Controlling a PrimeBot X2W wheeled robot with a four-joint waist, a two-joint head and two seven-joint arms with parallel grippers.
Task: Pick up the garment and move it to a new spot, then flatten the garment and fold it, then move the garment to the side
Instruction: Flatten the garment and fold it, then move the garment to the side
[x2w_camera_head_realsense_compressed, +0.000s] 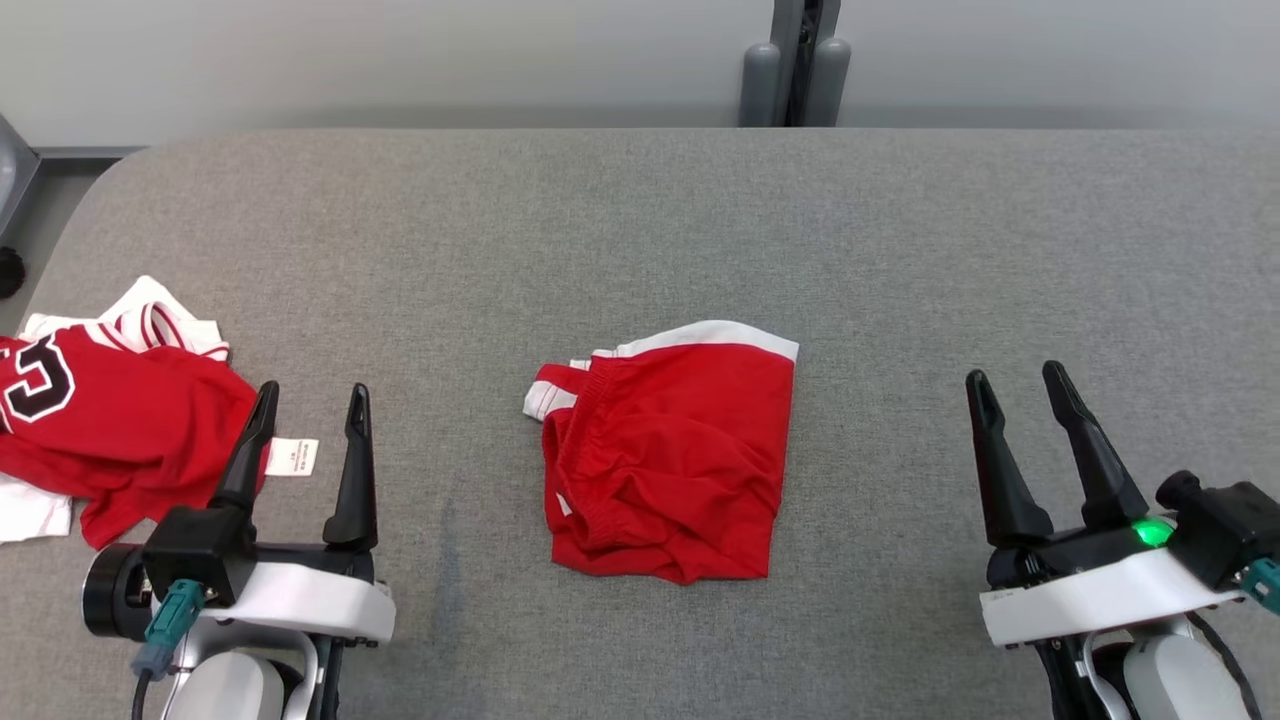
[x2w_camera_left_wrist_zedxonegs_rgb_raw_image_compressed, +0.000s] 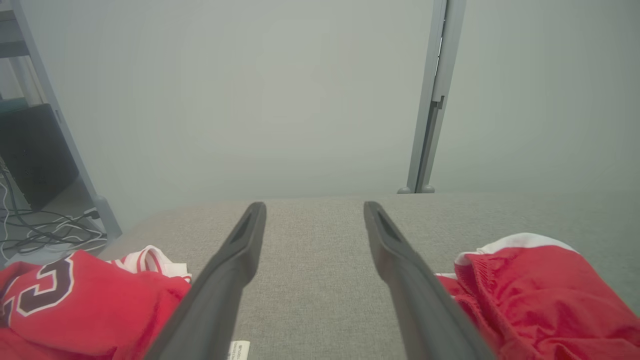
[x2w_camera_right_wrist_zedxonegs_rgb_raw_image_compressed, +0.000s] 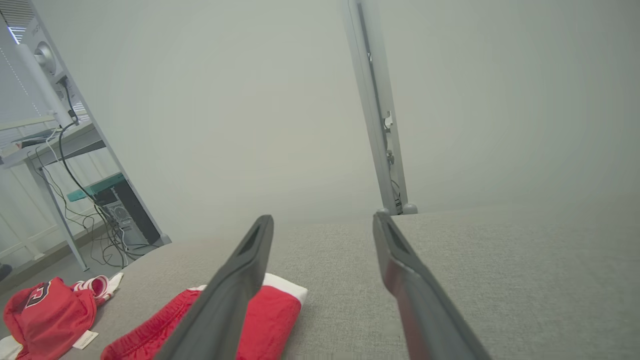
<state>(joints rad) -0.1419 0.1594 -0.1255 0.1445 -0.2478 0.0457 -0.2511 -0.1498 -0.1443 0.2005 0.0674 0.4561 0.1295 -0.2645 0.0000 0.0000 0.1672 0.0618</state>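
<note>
The garment (x2w_camera_head_realsense_compressed: 672, 455) is a pair of red shorts with white trim, folded into a rough rectangle at the middle of the grey table (x2w_camera_head_realsense_compressed: 640, 230). It also appears at the lower right of the left wrist view (x2w_camera_left_wrist_zedxonegs_rgb_raw_image_compressed: 540, 295) and at the lower left of the right wrist view (x2w_camera_right_wrist_zedxonegs_rgb_raw_image_compressed: 270, 315). My left gripper (x2w_camera_head_realsense_compressed: 313, 392) hovers open at the lower left, well left of the shorts, nothing between its fingers (x2w_camera_left_wrist_zedxonegs_rgb_raw_image_compressed: 235, 265). My right gripper (x2w_camera_head_realsense_compressed: 1018, 374) stands open at the lower right, apart from the shorts, also empty.
A crumpled red and white jersey (x2w_camera_head_realsense_compressed: 95, 410) with a black number lies at the table's left edge, just behind my left gripper, its white tag (x2w_camera_head_realsense_compressed: 292, 456) beside the finger. A grey post (x2w_camera_head_realsense_compressed: 797, 60) stands beyond the far edge. Cables and a rack (x2w_camera_right_wrist_zedxonegs_rgb_raw_image_compressed: 90, 200) sit left of the table.
</note>
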